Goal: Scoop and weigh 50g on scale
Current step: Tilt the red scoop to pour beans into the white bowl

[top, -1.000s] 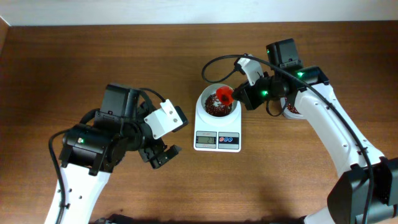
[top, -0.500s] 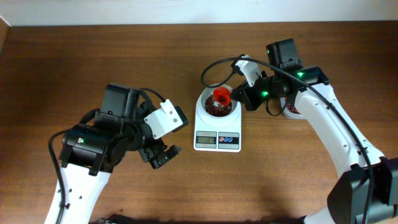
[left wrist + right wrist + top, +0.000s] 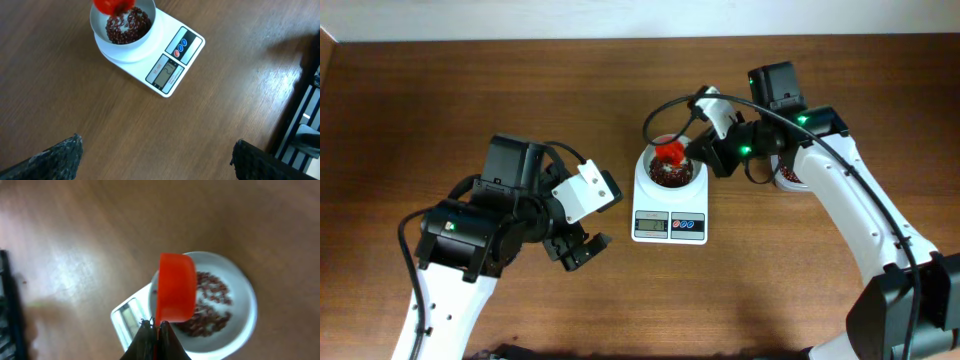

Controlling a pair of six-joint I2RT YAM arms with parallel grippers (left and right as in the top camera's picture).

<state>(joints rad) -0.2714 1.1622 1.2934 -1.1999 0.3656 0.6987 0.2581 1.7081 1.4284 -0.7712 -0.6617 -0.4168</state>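
The white scale (image 3: 669, 204) stands mid-table with its round bowl (image 3: 692, 178) on top. Dark red-brown beans (image 3: 670, 178) lie heaped in the bowl. My right gripper (image 3: 705, 155) is shut on the handle of a red scoop (image 3: 669, 152), which is tipped on its side over the bowl. In the right wrist view the scoop (image 3: 175, 287) hangs above the beans (image 3: 212, 300), with the gripper (image 3: 159, 330) pinching its handle. My left gripper (image 3: 578, 250) stands open over bare wood left of the scale (image 3: 170, 60), holding nothing.
A second container of beans (image 3: 788, 178) sits at the right, mostly hidden behind my right arm. A black cable (image 3: 655, 110) loops above the scale. The table's far edge runs along the top of the overhead view.
The right gripper has shifted the red scoop slightly left over the bowl and rolled it further onto its side. The left arm has not moved.
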